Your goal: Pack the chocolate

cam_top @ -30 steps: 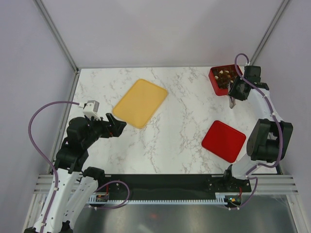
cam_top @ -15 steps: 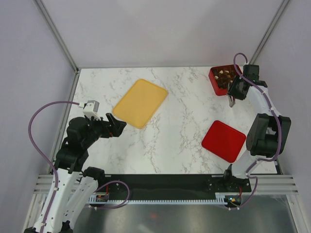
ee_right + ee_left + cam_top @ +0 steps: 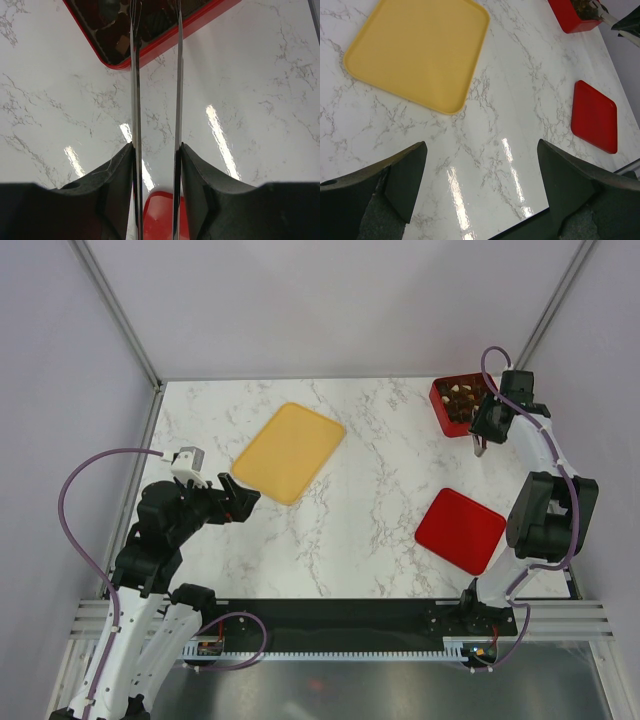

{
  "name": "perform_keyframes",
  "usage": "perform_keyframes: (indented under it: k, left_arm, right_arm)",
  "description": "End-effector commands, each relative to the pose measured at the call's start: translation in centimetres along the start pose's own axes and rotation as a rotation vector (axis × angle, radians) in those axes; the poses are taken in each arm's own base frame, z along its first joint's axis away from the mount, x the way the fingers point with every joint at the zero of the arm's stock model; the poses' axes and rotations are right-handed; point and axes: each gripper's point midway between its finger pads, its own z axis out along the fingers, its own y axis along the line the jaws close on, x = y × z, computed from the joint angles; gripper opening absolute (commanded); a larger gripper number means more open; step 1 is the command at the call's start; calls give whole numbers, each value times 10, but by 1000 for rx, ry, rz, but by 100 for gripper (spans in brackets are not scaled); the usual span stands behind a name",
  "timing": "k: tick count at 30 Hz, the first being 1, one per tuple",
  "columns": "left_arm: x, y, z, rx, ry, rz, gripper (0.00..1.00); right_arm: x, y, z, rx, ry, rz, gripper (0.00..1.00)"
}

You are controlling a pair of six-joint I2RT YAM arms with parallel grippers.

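There, right tool (image 3: pixel 156 10) hung, blades slightly apart, empty, tips over red box (image 3: pixel 165 42) of chocolate (image 3: pixel 121 44); left tool (image 3: pixel 481 145) gaped wide above bench (image 3: pixel 520 75).

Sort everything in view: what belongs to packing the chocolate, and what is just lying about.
Job in hand: small brown and cream chocolate pieces; the red gridded box holding them; the right end effector at that box's edge; the flat red square piece, possibly its lid.
Lying about: the bare yellow-orange rounded tray.
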Motion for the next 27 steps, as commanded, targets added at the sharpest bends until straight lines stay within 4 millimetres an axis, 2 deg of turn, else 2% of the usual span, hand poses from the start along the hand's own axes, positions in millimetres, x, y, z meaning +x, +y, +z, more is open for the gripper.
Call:
perform_keyframes:
  k: [1,6,10,13,14,15,16,17,19,20,21,22,25,27]
  left_arm:
    - [-6,-4,-1,23,-25,29,100]
    - [-6,-4,-1,23,-25,30,100]
    - [-6,-4,-1,25,-25,30,100]
    - [-7,-4,-1,25,-26,29,100]
    - [-6,-4,0,24,-25,29,100]
    - [-7,-4,-1,24,-27,29,100]
    - [-7,-4,-1,24,-27,31,100]
    - [-7,-4,-1,23,-29,30,100]
    - [-7,-3,-1,21,-28,29,100]
    - [-7,-4,-1,23,-30,30,100]
    - [-8,-4,-2,21,-32,29,100]
    - [-8,-3,-2,19,-32,28,100]
    - [-7,-3,-1,17,-31,28,100]
    - [-6,-3,-1,19,-27,27,100]
  right_arm:
    - [-22,1,-8,4,-56,-7,48]
    - [-26,4,-11,-10,-63,-8,48]
    - [-37,12,-27,-35,-96,-14,48]
    - [-44,29,-45,-69,-136,-25,48]
    - [-43,46,-54,-100,-148,-52,48]
    - [-41,54,-58,-104,-155,-65,48]
    - [-36,65,-62,-126,-159,-84,48]
    - [-26,87,-65,-170,-150,-118,48]
    - [-8,110,-64,-204,-145,-145,48]
    - [5,129,-65,-229,-142,-179,48]
    - [12,136,-64,-235,-141,-186,48]
    - [28,148,-60,-245,-129,-204,48]
    - [51,159,-51,-229,-124,-226,48]
    - [67,174,-50,-247,-124,-248,48]
